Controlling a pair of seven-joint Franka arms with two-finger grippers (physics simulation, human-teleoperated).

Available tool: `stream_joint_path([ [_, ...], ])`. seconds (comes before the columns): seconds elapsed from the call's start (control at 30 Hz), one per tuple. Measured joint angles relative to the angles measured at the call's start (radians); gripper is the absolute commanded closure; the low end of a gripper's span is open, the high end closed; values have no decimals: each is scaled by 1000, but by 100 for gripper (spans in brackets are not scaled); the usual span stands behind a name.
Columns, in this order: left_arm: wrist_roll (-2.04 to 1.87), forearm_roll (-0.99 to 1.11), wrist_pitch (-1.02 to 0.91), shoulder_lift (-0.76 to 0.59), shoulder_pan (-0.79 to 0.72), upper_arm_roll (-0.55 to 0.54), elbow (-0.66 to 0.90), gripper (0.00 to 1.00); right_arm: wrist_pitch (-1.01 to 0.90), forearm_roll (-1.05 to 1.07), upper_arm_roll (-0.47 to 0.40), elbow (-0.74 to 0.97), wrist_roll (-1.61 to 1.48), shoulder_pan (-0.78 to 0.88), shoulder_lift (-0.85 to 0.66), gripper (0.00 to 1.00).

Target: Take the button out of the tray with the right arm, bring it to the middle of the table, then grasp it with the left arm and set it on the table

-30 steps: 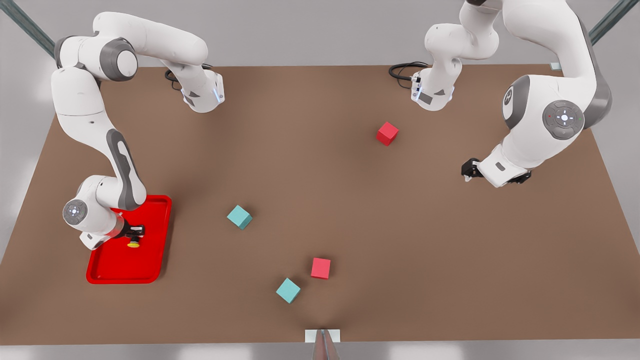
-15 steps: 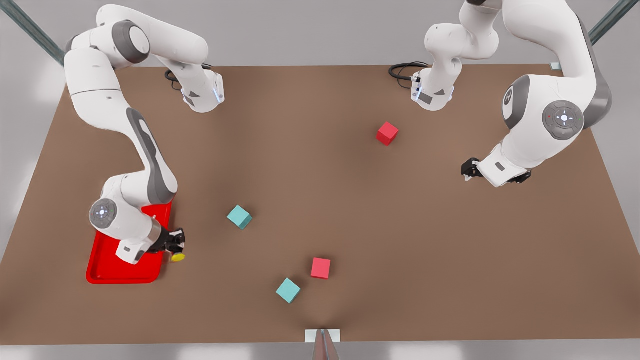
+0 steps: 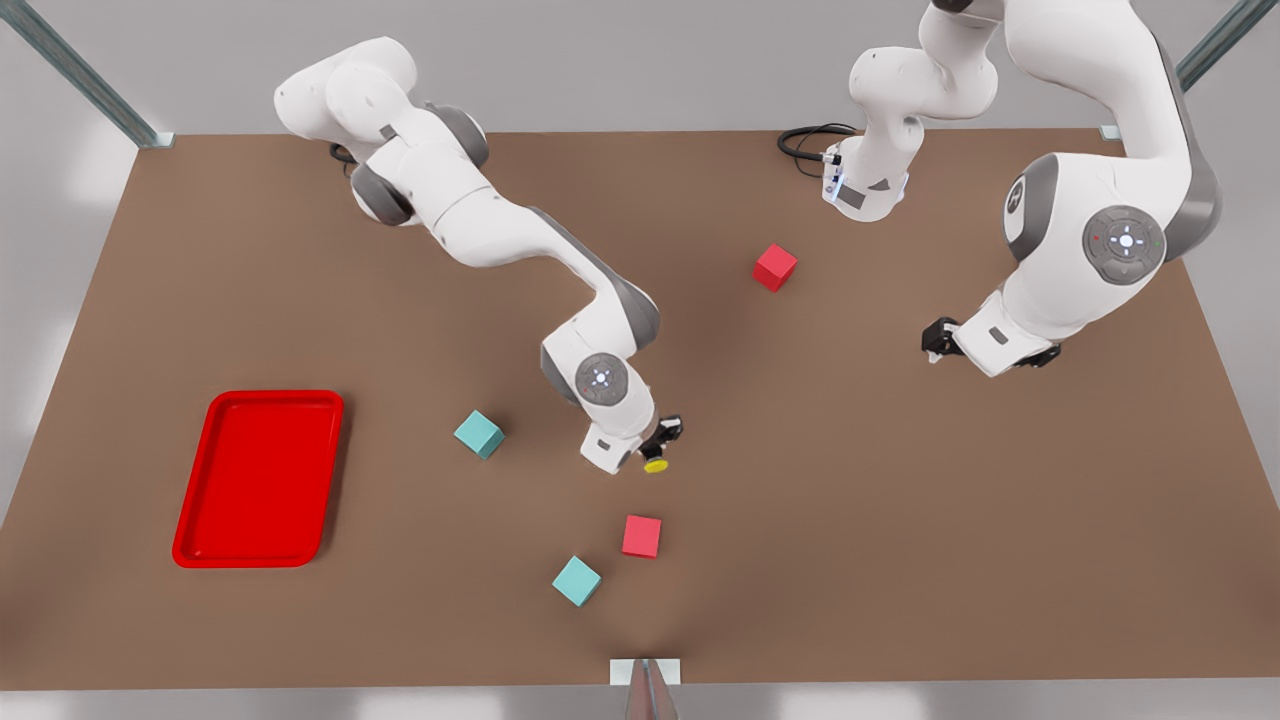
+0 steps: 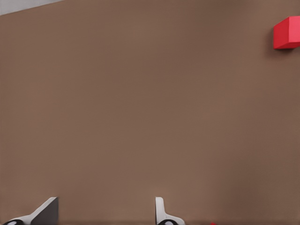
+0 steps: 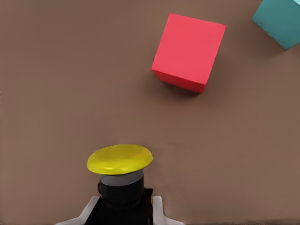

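The button (image 3: 656,464), yellow cap outward, is clamped between the fingers of the right tool (image 3: 663,441) above the middle of the counter (image 3: 850,500), between a teal cube (image 3: 479,434) and a red cube (image 3: 641,536). The red tray (image 3: 259,478) is seen well apart, near the front view's left edge. The left tool (image 3: 935,340) is held spread and unladen over bare counter.
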Motion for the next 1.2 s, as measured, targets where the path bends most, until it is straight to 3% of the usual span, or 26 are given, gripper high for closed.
stream_joint_path([
  [0.2,0,0,2,6,0,0,1,0,44,81,-21,48,279,62,78,59],
  [0.3,0,0,3,7,0,0,1,0,63,88,-41,48,388,79,97,48],
  [0.33,0,0,3,8,0,0,1,0,67,89,-47,48,421,83,100,31],
  [0.37,0,0,4,8,0,0,1,0,71,89,-57,47,452,90,103,27],
  [0.4,0,0,4,8,0,0,1,0,75,89,-65,47,482,96,107,0],
  [0.57,0,0,5,8,0,0,1,0,96,87,-91,35,586,71,23,0],
  [0.67,-13,-2,6,61,-19,0,26,0,-19,77,-92,-35,537,-155,-263,0],
  [0.77,-111,-40,17,280,-205,-1,165,0,-138,-30,-87,-442,389,-444,-695,0],
  [0.83,-213,-91,94,433,-340,-2,202,0,-202,-90,2,-582,281,-606,-854,0],
  [0.97,-397,-148,345,622,-465,-3,179,0,-343,-134,40,-582,98,-649,-902,0],
  [1.2,-520,-108,651,621,-485,-8,22,0,-485,-164,39,-569,-137,-724,-848,0],
])
